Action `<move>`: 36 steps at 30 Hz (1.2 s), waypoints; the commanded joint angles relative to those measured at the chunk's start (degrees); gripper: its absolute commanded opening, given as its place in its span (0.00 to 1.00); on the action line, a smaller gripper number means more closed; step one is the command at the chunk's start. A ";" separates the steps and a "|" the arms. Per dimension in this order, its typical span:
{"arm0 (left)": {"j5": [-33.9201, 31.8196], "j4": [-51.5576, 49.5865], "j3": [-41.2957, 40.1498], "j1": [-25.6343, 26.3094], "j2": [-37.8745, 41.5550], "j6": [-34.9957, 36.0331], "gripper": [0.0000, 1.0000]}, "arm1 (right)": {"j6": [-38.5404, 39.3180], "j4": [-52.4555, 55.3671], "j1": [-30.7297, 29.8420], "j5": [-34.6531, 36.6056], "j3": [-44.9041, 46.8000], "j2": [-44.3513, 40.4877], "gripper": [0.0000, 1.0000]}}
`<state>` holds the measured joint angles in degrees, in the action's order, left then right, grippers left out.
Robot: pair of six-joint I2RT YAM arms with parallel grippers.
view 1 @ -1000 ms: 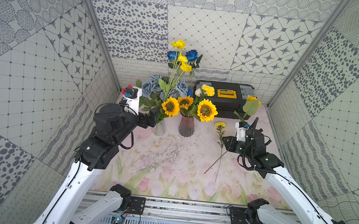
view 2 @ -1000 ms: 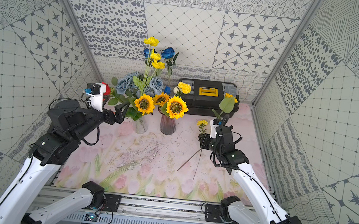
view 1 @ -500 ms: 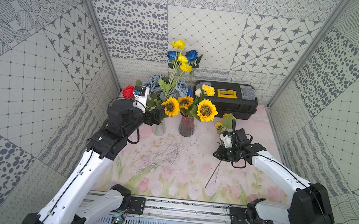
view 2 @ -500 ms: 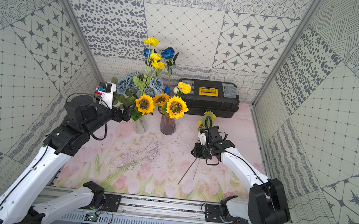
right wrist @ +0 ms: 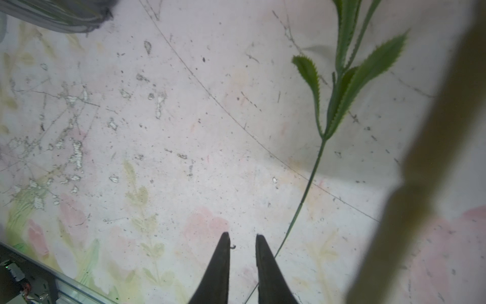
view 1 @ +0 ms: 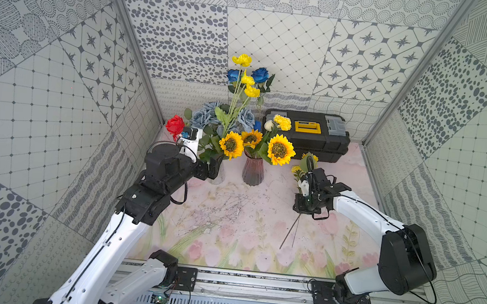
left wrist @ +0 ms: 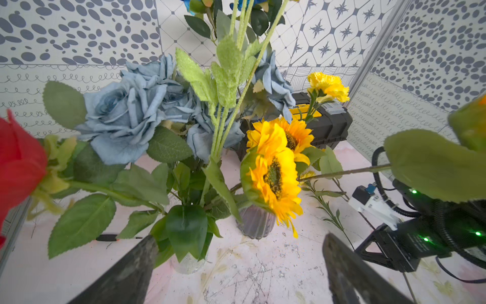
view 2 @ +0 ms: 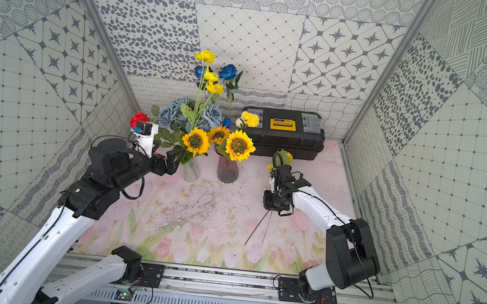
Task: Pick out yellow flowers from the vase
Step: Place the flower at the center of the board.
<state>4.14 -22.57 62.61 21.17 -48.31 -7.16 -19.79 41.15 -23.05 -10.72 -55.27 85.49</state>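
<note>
Three brown-centred sunflowers (view 1: 230, 144) (view 2: 239, 145) and a yellow pompom (view 1: 282, 122) stand over the clear vase (left wrist: 188, 263) and the purple vase (view 1: 253, 173). A tall yellow spray (view 1: 248, 80) rises from the clear vase. My left gripper (view 1: 214, 168) (left wrist: 239, 240) is wide open beside the clear vase, holding nothing. One yellow flower lies on the mat at the right. My right gripper (view 1: 302, 208) (right wrist: 243, 237) points down over its stem, its jaws a narrow gap apart with the stem of another, big-leafed yellow flower between. A thin stem (right wrist: 310, 179) runs beside one finger.
A black and yellow toolbox (view 1: 305, 137) sits at the back right. Blue roses (view 1: 259, 74), grey-blue roses (left wrist: 118, 115) and a red rose (view 1: 175, 124) share the clear vase. A blurred thick stem (right wrist: 420, 158) passes close to the right wrist camera. Patterned walls close in three sides.
My left arm has moved down a little beside the clear vase. My right arm has moved down; the big-leafed yellow flower came down with it beside the other one.
</note>
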 commanded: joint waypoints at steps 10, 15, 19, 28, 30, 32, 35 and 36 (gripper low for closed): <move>0.79 -6.55 -2.72 -0.43 12.12 -3.91 0.98 | 5.25 1.96 4.18 4.19 -3.55 6.70 0.04; 1.06 -5.70 -2.99 -0.43 10.82 -4.31 0.98 | 6.17 2.43 4.28 5.19 -3.68 8.71 0.28; 0.56 -6.55 -1.30 -0.43 9.19 -3.42 0.98 | 6.50 2.50 4.89 5.71 -4.30 8.70 0.42; 0.43 -5.68 -0.59 -0.43 6.10 -4.28 0.98 | 6.45 4.54 5.90 5.96 -6.95 7.98 0.56; 0.26 -5.82 -0.10 -0.43 5.54 -4.14 0.98 | 6.17 5.46 5.91 6.64 -7.05 6.26 0.59; 0.24 -5.81 0.38 -0.43 4.89 -4.00 0.98 | 5.91 5.79 5.91 6.89 -6.75 3.55 0.67; 0.58 -6.00 1.52 -0.43 3.48 -4.17 0.98 | 4.94 5.54 5.99 7.12 -5.70 -2.82 0.79; 0.72 -5.85 1.68 -0.43 3.13 -4.34 0.98 | 4.50 5.15 5.92 7.34 -5.23 -5.03 0.84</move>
<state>4.27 -29.32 62.63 21.17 -43.83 -10.52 -14.15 46.28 -17.28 -4.49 -60.73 87.05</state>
